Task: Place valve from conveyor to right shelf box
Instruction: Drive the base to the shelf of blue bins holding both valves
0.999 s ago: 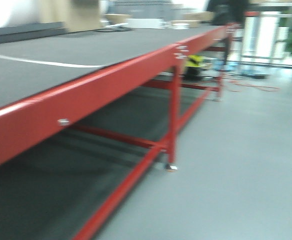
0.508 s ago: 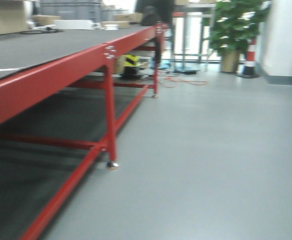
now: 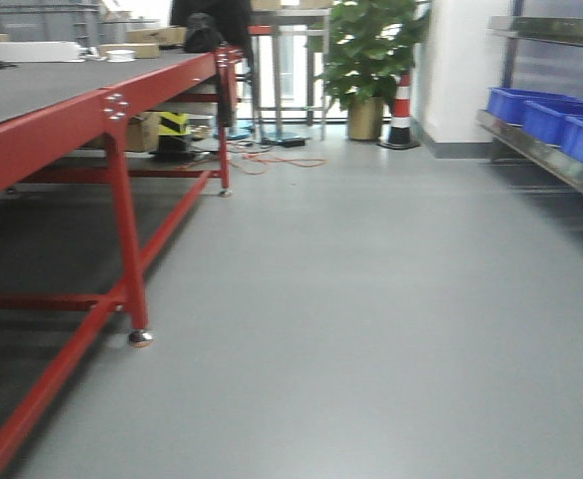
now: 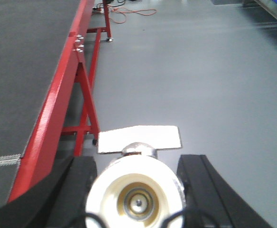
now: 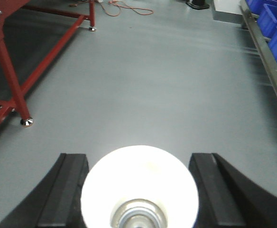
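The grey floor (image 3: 371,299) takes most of the room and runs far ahead of both grippers. On the left side of the left gripper (image 4: 137,162) stands the conveyor (image 4: 20,71), a wide dark grey belt on a red frame (image 3: 122,230), and it goes away forward along this side. Ahead of the right gripper (image 5: 138,159), on its right side, there is a metal shelf (image 3: 551,165) with blue bins (image 3: 546,115) in a row. Far in front of the grippers I see a green plant (image 3: 366,45) in a pot, and just beside it a red and white cone (image 3: 402,105).

The left gripper is clamped on the valve (image 4: 136,199): its black fingers (image 4: 81,185) press the two sides. The white cap of the valve looks toward the wrist camera, and a steel knob (image 4: 138,148) shows over it. The valve is above the floor, off the belt, to the right of the red rail.

The right gripper holds a second valve (image 5: 138,185) in the same manner, its fingers (image 5: 67,190) closed on a round white cap with a steel ring in the middle.

Beyond the left gripper a pale flat rectangle (image 4: 138,137) shows; what it is I cannot tell. Far ahead an orange cable (image 3: 272,160) lies on the floor. Forward and left of the right gripper a small metal foot (image 5: 26,122) ends one red leg.
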`<state>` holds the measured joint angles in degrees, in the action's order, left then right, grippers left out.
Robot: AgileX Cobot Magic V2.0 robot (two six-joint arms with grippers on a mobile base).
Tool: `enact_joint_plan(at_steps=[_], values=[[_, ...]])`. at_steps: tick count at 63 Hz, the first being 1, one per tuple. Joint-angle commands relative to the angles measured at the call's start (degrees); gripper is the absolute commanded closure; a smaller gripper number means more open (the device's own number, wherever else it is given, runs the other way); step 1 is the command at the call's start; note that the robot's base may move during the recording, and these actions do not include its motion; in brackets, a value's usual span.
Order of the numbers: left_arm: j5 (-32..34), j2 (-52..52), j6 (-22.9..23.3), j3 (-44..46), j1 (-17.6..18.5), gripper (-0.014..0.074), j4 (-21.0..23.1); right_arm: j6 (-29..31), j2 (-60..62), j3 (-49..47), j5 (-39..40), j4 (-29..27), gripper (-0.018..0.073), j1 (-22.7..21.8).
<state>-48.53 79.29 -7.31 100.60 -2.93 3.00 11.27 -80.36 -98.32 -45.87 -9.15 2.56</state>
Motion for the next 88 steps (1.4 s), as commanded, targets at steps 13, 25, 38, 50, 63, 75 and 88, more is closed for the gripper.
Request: enact_joint_plan(at_steps=[13, 25, 38, 50, 63, 75, 88], values=[[2.9, -0.7, 0.4, 0.8, 0.3, 0.0708, 0.4, 0.2, 1.0, -1.0, 4.3, 0.2, 0.0713, -0.1], [2.9, -0.7, 0.4, 0.8, 0.3, 0.0708, 0.4, 0.2, 1.0, -1.0, 4.3, 0.2, 0.0713, -0.1], [2.9, -0.7, 0.4, 0.8, 0.3, 0.0708, 0.4, 0.2, 1.0, -1.0, 4.3, 0.2, 0.0713, -0.1], [2.9, -0.7, 0.4, 0.8, 0.3, 0.0708, 0.4, 0.2, 1.0, -1.0, 4.3, 0.2, 0.0713, -0.1], [2.9, -0.7, 0.4, 0.8, 0.3, 0.0708, 0.4, 0.2, 1.0, -1.0, 4.3, 0.2, 0.0713, -0.1], [3.0, -0.7, 0.4, 0.8, 0.3, 0.0708, 0.4, 0.2, 1.0, -1.0, 4.3, 0.2, 0.0713, -0.1], [3.1, -0.7, 0.4, 0.8, 0.3, 0.0708, 0.4, 0.2, 1.0, -1.0, 4.3, 0.2, 0.0713, -0.1]])
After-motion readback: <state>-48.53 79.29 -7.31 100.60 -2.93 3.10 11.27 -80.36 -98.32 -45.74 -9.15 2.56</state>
